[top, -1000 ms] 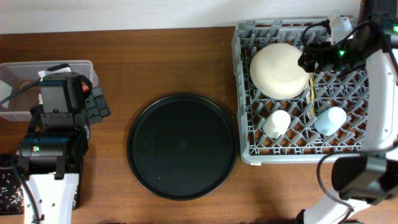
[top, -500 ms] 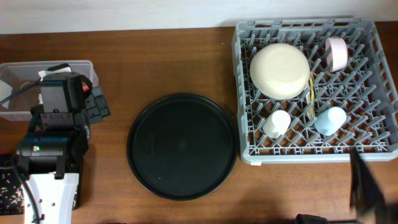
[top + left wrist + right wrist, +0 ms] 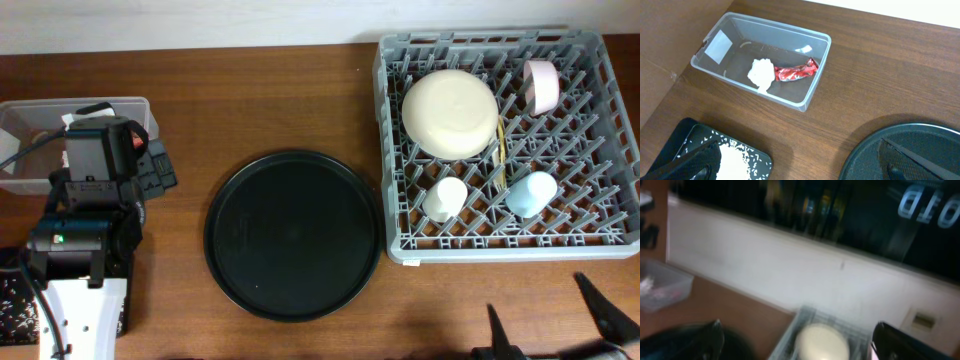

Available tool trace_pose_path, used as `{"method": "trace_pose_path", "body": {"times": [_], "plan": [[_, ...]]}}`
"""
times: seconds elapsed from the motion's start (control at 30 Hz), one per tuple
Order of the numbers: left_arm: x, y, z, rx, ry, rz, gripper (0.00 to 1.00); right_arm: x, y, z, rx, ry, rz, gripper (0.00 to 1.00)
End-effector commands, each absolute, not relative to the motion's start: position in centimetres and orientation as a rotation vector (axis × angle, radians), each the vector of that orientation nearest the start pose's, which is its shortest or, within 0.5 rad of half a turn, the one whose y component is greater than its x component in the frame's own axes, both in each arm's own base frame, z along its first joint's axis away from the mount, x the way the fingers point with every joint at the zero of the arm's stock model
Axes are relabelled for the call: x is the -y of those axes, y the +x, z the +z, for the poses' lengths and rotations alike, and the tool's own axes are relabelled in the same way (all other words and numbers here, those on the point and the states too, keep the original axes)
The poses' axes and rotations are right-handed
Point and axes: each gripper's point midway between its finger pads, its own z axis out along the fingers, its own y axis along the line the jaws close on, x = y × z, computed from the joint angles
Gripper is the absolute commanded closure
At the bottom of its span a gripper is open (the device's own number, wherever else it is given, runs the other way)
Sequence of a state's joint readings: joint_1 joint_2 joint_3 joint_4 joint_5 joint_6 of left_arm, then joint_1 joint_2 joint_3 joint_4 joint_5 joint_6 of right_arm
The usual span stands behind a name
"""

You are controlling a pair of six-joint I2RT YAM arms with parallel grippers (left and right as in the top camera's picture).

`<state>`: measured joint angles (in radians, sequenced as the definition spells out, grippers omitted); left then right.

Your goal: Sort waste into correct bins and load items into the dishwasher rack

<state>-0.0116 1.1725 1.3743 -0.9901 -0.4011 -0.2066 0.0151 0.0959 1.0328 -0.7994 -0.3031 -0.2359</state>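
The grey dishwasher rack holds the cream bowl, pink bowl, white cup, blue cup and yellow-handled fork. In the left wrist view the clear tub holds the white tissue and red wrapper. The black bin holds white rice grains. My left gripper is open and empty above the table between bin and tray. My right gripper is open and empty at the front right edge. The blurred right wrist view shows it facing the rack and bowl.
A round black tray lies mid-table, also in the left wrist view. The left arm covers part of the clear tub and the black bin. A white wall stands behind the rack.
My right arm has left the rack's back right, leaving the pink bowl standing there, and pulled back to the front right edge. The left arm has not moved.
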Motion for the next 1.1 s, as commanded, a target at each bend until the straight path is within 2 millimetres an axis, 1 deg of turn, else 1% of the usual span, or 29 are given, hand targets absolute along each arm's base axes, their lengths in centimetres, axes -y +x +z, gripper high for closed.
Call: {"method": "trace_pose_path", "body": {"times": [0.0, 0.03, 0.13, 0.2, 0.27, 0.3, 0.37, 0.57, 0.63, 0.7, 0.8, 0.83, 0.9, 0.97, 1.03, 1.07], "plan": [[-6.7, 30.8, 30.4, -2.253, -0.438, 0.372, 0.01, -5.8, 11.8, 37.5, -1.318, -0.443, 0.056, 0.02], [-6.7, 30.8, 30.4, -2.253, -0.438, 0.372, 0.01, -6.1, 13.4, 36.7, -1.302, -0.456, 0.065, 0.02], [-6.7, 30.8, 30.4, -2.253, -0.438, 0.371, 0.01, -6.5, 16.6, 34.7, -1.244, -0.463, 0.073, 0.02], [-6.7, 30.8, 30.4, -2.253, -0.438, 0.372, 0.01, -6.5, 18.7, 32.6, -1.219, -0.446, 0.079, 0.02], [-6.7, 30.8, 30.4, -2.253, -0.438, 0.372, 0.01, -6.5, 20.5, 29.8, -1.200, -0.440, 0.080, 0.02], [-6.7, 30.8, 30.4, -2.253, -0.438, 0.372, 0.01, -6.4, 20.9, 29.0, -1.198, -0.431, 0.079, 0.02], [-6.7, 30.8, 30.4, -2.253, -0.438, 0.372, 0.01, -4.6, 22.3, 27.0, -1.256, -0.266, 0.106, 0.02], [-6.7, 30.8, 30.4, -2.253, -0.438, 0.372, 0.01, -1.4, 23.9, 23.4, -1.346, -0.096, 0.000, 0.02], [-6.7, 30.8, 30.4, -2.253, -0.438, 0.372, 0.01, -1.2, 24.3, 21.8, -1.392, -0.089, -0.006, 0.02], [-6.7, 30.8, 30.4, -2.253, -0.438, 0.372, 0.01, -0.9, 24.4, 21.1, -1.423, -0.075, -0.018, 0.02], [-6.7, 30.8, 30.4, -2.253, -0.438, 0.372, 0.01, -0.2, 24.5, 20.6, -1.442, -0.044, -0.046, 0.02], [-6.7, 30.8, 30.4, -2.253, -0.438, 0.372, 0.01, -0.2, 24.6, 19.7, -1.482, -0.045, -0.045, 0.02], [-6.7, 30.8, 30.4, -2.253, -0.438, 0.372, 0.01, 0.1, 24.7, 17.9, -1.554, 0.004, -0.020, 0.02], [-6.7, 30.8, 30.4, -2.253, -0.438, 0.372, 0.01, 0.1, 24.7, 17.0, -1.592, 0.011, -0.021, 0.02], [-6.7, 30.8, 30.4, -2.253, -0.438, 0.371, 0.01, 0.3, 24.6, 15.6, -1.649, 0.016, -0.032, 0.02], [-6.7, 30.8, 30.4, -2.253, -0.438, 0.372, 0.01, 0.3, 24.6, 15.6, -1.648, 0.007, -0.040, 0.02]]}}
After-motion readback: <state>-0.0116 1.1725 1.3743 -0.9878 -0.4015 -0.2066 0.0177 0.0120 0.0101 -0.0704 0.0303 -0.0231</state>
